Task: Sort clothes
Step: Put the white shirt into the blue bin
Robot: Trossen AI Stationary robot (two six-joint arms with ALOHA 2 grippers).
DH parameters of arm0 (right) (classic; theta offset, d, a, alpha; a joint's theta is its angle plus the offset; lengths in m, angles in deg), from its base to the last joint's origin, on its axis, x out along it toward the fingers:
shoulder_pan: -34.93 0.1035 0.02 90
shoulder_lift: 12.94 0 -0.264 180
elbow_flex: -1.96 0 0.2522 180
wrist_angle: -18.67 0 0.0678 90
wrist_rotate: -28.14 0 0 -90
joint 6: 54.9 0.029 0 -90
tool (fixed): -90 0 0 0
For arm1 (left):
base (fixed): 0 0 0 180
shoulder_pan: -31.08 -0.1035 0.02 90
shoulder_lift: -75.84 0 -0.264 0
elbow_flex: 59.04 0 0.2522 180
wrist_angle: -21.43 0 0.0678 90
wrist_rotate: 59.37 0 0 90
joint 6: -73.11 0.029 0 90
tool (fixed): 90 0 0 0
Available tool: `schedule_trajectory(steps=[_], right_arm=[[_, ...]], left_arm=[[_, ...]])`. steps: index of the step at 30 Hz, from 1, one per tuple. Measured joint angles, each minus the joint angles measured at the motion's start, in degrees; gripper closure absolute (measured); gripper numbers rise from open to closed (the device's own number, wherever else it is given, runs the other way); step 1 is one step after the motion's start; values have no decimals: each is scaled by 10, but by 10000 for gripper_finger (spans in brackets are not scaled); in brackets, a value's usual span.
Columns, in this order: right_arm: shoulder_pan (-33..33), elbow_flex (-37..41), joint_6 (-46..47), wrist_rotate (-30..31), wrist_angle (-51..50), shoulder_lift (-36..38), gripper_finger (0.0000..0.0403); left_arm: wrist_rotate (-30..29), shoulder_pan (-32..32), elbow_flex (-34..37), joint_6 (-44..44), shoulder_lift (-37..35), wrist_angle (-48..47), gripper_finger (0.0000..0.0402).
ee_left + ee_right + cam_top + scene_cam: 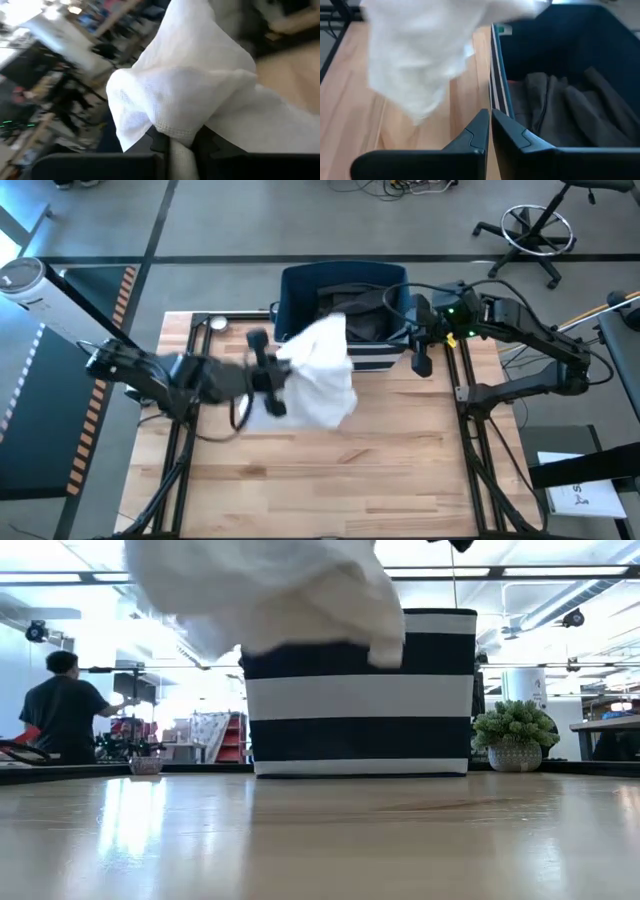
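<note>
My left gripper (272, 380) is shut on the large white garment (320, 375), which is lifted above the table in front of the navy striped bin (345, 305). In the low view the white garment (270, 590) hangs in the air over the bin's front wall (360, 700). A dark grey garment (565, 105) lies inside the bin. My right gripper (490, 127) is shut and empty, at the bin's right front corner (420, 360). The maroon, teal-blue and red pieces are out of view. My left gripper pinches a bunched fold of the white garment (175, 132) between its two fingers, several layers gathered together. The fingers come about level from the table's left. The garment is lifted clear of the table and billows beyond the fingers toward the bin.
A small green plant (515, 735) stands at the table's far right. A small round metal thing (216, 323) lies at the far left of the table. A person (65, 705) stands in the room beyond. Bare wooden tabletop (330, 470) lies near the front edge.
</note>
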Motion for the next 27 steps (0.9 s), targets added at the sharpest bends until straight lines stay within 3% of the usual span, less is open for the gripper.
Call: schedule_trajectory(steps=[3, 9, 17, 21, 27], right_arm=[[0, 0, 0, 0, 8, 8, 401], [0, 0, -2, 1, 14, 17, 402], [0, 0, -14, 1, 25, 20, 403], [0, 0, -17, 8, 36, 21, 403], [0, 0, -25, 37, 36, 30, 403]], left_arm=[[25, -49, -31, 44, -6, 37, 384], [238, -171, -83, 73, 4, 115, 384], [415, -327, -146, 84, 77, 177, 384], [457, -381, -174, 65, 128, 187, 384], [471, -431, -181, 44, 190, 191, 384]])
